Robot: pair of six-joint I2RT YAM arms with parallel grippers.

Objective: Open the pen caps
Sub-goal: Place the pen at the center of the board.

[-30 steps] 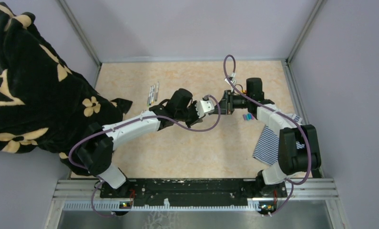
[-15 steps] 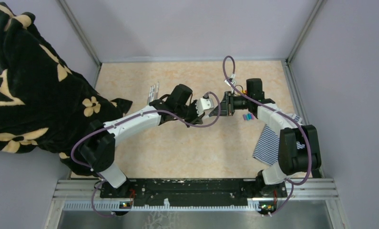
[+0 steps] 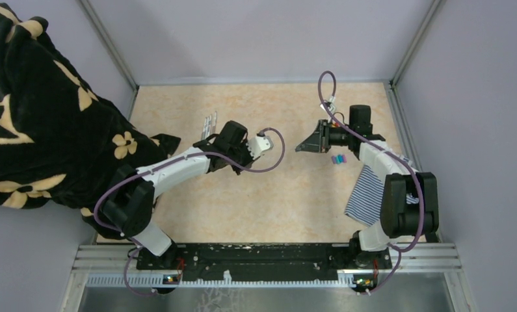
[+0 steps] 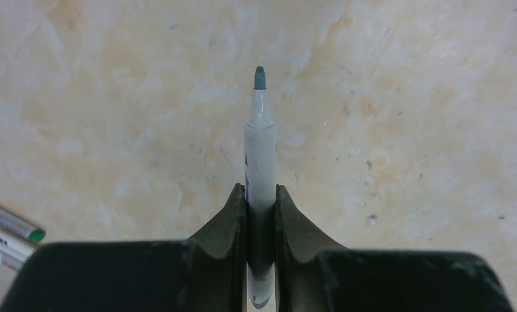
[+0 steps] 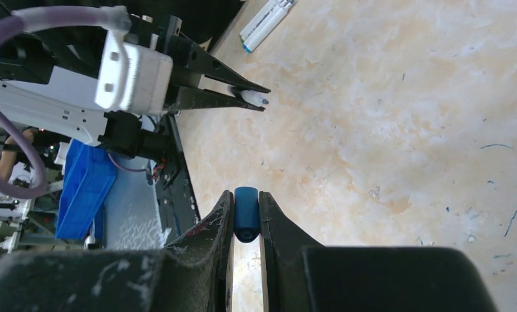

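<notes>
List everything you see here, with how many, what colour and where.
held pen: one, white with teal tip, uncapped, in left gripper
held cap: one, blue, in right gripper
loose pens: several, white, far left of table
loose caps: a few, purple and blue, right side of table
cloth: one, blue-white striped, right edge, partly under right arm
blanket: one, black with cream flowers, left side
table: one, beige marbled
left gripper: shut on held pen
right gripper: shut on held cap
</notes>
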